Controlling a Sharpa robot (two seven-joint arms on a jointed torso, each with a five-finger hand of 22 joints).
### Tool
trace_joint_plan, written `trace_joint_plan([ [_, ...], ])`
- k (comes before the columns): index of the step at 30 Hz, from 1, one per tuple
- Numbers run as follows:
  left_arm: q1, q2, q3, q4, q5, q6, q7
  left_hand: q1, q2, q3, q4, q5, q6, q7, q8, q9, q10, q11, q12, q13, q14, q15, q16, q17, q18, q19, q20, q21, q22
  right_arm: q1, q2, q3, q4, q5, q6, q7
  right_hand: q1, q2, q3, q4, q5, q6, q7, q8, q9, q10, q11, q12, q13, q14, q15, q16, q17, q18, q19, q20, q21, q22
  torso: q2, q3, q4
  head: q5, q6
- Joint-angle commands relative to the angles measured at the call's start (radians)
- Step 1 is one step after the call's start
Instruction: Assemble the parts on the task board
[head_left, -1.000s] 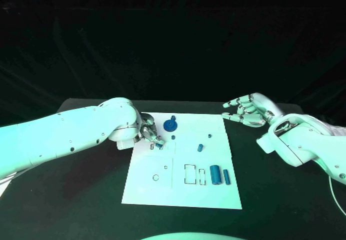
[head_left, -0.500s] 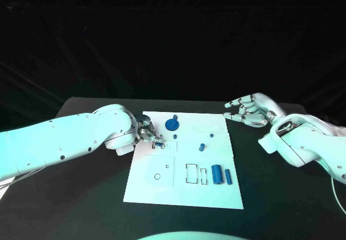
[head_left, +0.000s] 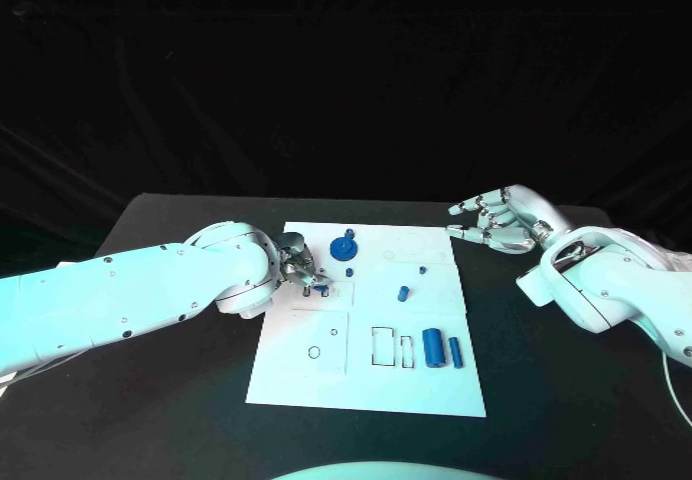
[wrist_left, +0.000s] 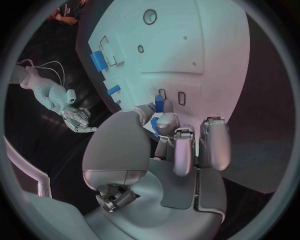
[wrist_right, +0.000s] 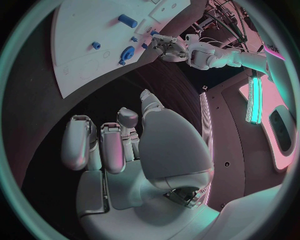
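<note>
Left hand (head_left: 299, 268) — over the far-left part of the task board (head_left: 310, 375), fingers (wrist_left: 177, 150) drawn together around a small blue part (wrist_left: 159, 104), held at the fingertips just above the board's upper-left rectangular slots; whether the part touches the board is hard to tell from the head view.

Task board — white plate in the middle of the black tabletop (head_left: 159, 400), with outlined recesses along its lower half.

Round blue part (head_left: 342, 248) — on the board's far edge, just right of the left hand, a small blue peg beside it.

Small blue part (head_left: 402, 294) — mid-board, lying apart from the others.

Large blue cylinder (head_left: 431, 349) — lower right of the board, lying flat, just right of the rectangular outlines.

Slim blue cylinder (head_left: 453, 352) — just beside the large one, on its right, parallel to it.

Right hand (head_left: 498, 222) — off the board's far-right corner, above the tabletop, fingers (wrist_right: 112, 145) loosely curled and apart, holding nothing.
</note>
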Motion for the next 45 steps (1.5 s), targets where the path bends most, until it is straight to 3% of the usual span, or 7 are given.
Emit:
trace_joint_plan([
  [1, -0.001, 0.007, 0.001, -0.001, -0.047, -0.033, 0.009, -0.009, 0.004, 0.148, -0.139, 0.000, 0.000, -0.008, 0.004, 0.002, 0.008, 0.000, 0.000, 0.001, 0.105, 0.000, 0.003, 0.264, -0.016, 0.007, -0.002, 0.003, 0.036, -0.001, 0.001, 0.000, 0.001, -0.001, 0.014, 0.011, 0.005, 0.005, -0.001, -0.006, 0.005, 0.008, 0.000, 0.000, 0.001, 0.007, 0.001, 0.002, -0.001, 0.054, -0.004, -0.006, 0.043, 0.009, -0.001, -0.006, -0.004, -0.001, 0.000, -0.0005, 0.0000, -0.001, -0.001],
  [14, -0.002, 0.038, 0.001, -0.041, -0.011, 0.042, 0.001, -0.015, 0.003, 0.149, -0.136, -0.001, 0.000, -0.009, 0.004, 0.004, 0.006, 0.000, -0.002, -0.001, 0.105, 0.000, 0.003, 0.264, -0.015, 0.005, -0.002, 0.001, 0.033, -0.001, 0.006, 0.000, -0.001, 0.001, 0.017, 0.010, 0.005, 0.005, -0.001, -0.006, 0.005, 0.008, 0.000, 0.000, 0.001, 0.007, 0.001, 0.002, -0.001, 0.054, -0.004, -0.006, 0.043, 0.009, -0.001, -0.006, -0.004, -0.001, 0.001, -0.0016, -0.0008, 0.000, -0.003],
  [24, -0.002, 0.058, 0.000, -0.064, -0.019, 0.083, -0.004, -0.015, 0.003, 0.150, -0.137, -0.001, -0.001, -0.009, 0.004, 0.004, 0.007, 0.000, -0.001, 0.001, 0.105, 0.000, 0.003, 0.264, -0.015, 0.006, -0.002, 0.002, 0.034, -0.001, 0.008, 0.000, -0.001, 0.007, 0.020, 0.009, 0.004, 0.008, -0.002, -0.006, 0.004, 0.009, 0.000, 0.000, 0.002, 0.006, 0.001, 0.002, -0.002, 0.053, -0.004, -0.007, 0.042, 0.009, -0.001, -0.006, -0.005, -0.002, 0.001, -0.0001, -0.0006, 0.002, -0.012],
  [45, -0.003, 0.044, 0.000, -0.054, -0.047, 0.134, -0.017, -0.013, -0.002, 0.154, -0.145, -0.002, -0.002, -0.011, 0.006, 0.007, 0.013, -0.002, 0.011, 0.013, 0.105, 0.000, 0.003, 0.264, -0.015, 0.004, -0.002, -0.001, 0.031, -0.001, 0.006, 0.000, -0.002, 0.008, 0.022, 0.010, 0.004, 0.008, -0.002, -0.006, 0.004, 0.009, 0.000, 0.000, 0.002, 0.006, 0.001, 0.002, -0.002, 0.053, -0.004, -0.007, 0.042, 0.009, -0.001, -0.006, -0.005, -0.002, 0.000, 0.0004, 0.0004, 0.005, -0.021],
])
